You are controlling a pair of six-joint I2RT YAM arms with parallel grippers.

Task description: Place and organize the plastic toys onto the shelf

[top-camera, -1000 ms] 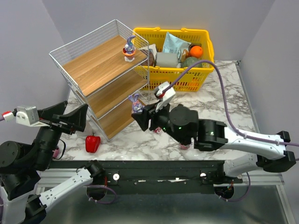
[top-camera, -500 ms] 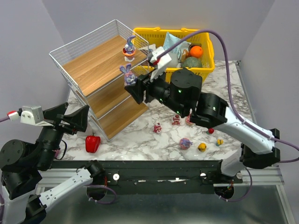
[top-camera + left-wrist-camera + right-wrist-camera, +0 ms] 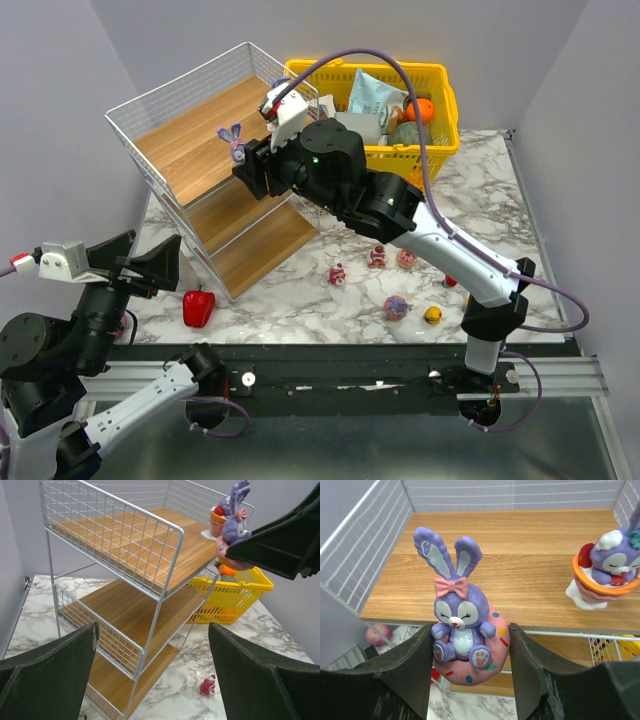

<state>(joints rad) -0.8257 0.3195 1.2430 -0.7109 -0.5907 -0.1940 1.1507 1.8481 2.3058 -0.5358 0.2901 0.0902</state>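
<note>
Now the right gripper (image 3: pixel 243 160) is up at the top tier of the shelf (image 3: pixel 190 140), its fingers pinching the pink donut base of a purple bunny (image 3: pixel 234 143) from both sides. A second ago that same bunny was about level with the middle board by the corner post, and half a second ago it was already up near the front edge of the top board. In the right wrist view the bunny (image 3: pixel 460 620) sits upright between the dark fingers (image 3: pixel 410 670), just off the near edge of the top board (image 3: pixel 530 565) and not resting on the wood. A second bunny in an orange cup (image 3: pixel 607 565) stands on that board to one side, where it stood before. The left gripper (image 3: pixel 150 265) has sunk a little at the table's left edge, jaws spread wide as before and holding nothing. With the right arm lifted, the loose toys on the marble show plainly: three small pink-red figures (image 3: pixel 338 273) (image 3: pixel 377 257) (image 3: pixel 406 258), a purple and pink piece (image 3: pixel 397 306) and a yellow one (image 3: pixel 432 316). The red bell pepper (image 3: pixel 198 307) lies by the shelf's foot, unmoved.
</note>
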